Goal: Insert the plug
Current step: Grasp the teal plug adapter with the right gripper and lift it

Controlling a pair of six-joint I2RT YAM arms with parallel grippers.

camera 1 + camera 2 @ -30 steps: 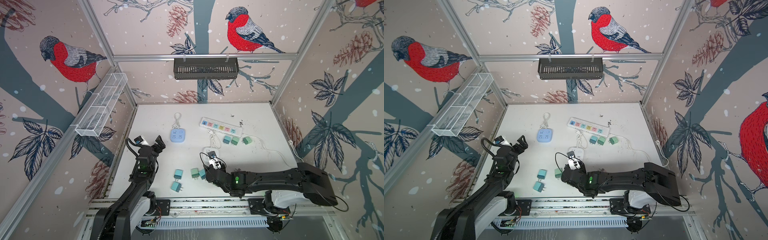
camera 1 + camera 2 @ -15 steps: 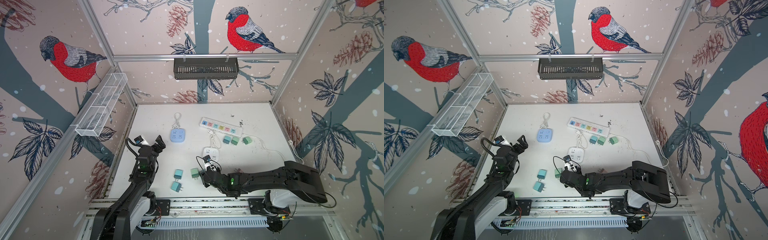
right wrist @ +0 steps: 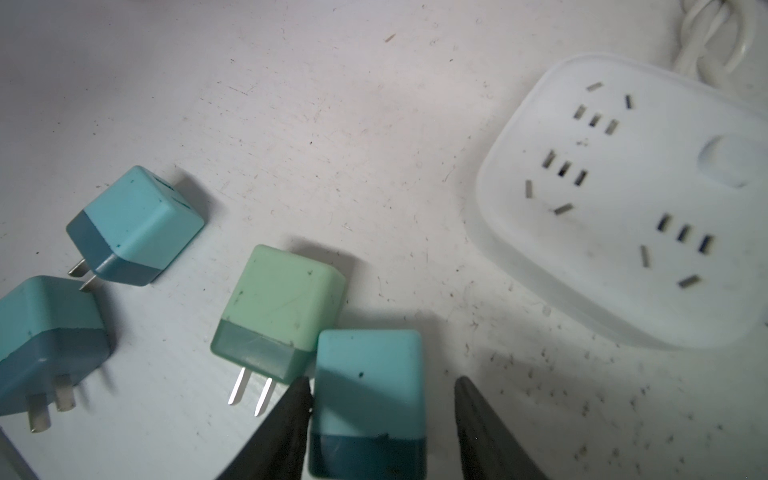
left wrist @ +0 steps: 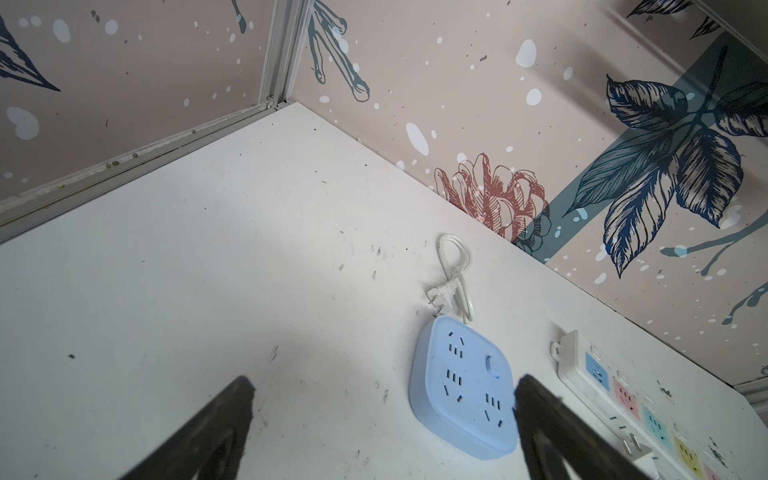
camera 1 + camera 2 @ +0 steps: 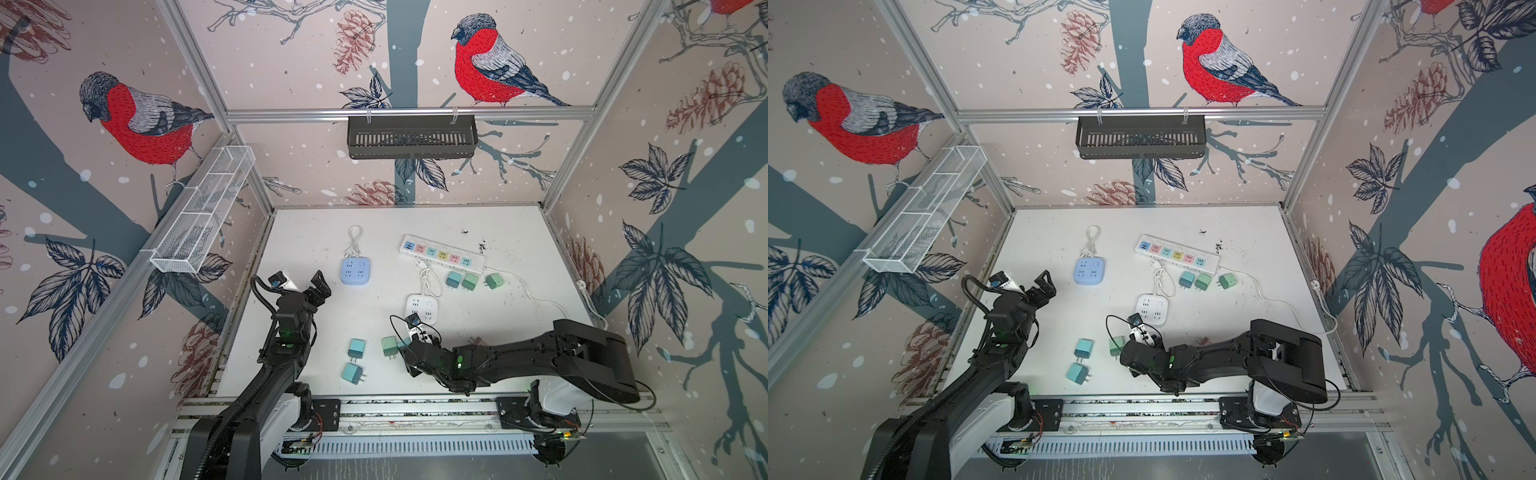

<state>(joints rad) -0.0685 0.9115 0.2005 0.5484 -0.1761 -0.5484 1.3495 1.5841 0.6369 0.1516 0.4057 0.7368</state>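
Observation:
A blue plug (image 3: 368,382) lies flat on the white table between the fingers of my right gripper (image 3: 382,381). One finger touches its side and a gap shows at the other, so the jaws stand open around it. In a top view only a sliver of this plug (image 5: 402,344) shows past the right gripper (image 5: 406,347). A green plug (image 3: 278,303) lies against it, and the white square socket (image 3: 623,208) is a little farther off. My left gripper (image 4: 386,385) hangs open and empty near the blue square socket (image 4: 461,386).
Two more blue plugs (image 5: 356,348) (image 5: 352,372) lie near the front. A coloured power strip (image 5: 442,254) with three plugs (image 5: 471,281) beside it sits at the back right. Its cable (image 5: 540,301) runs toward the right wall.
My right arm has drawn back from the white socket toward the front left, down to the table beside the green plug, and its jaws have widened. The left arm has not moved.

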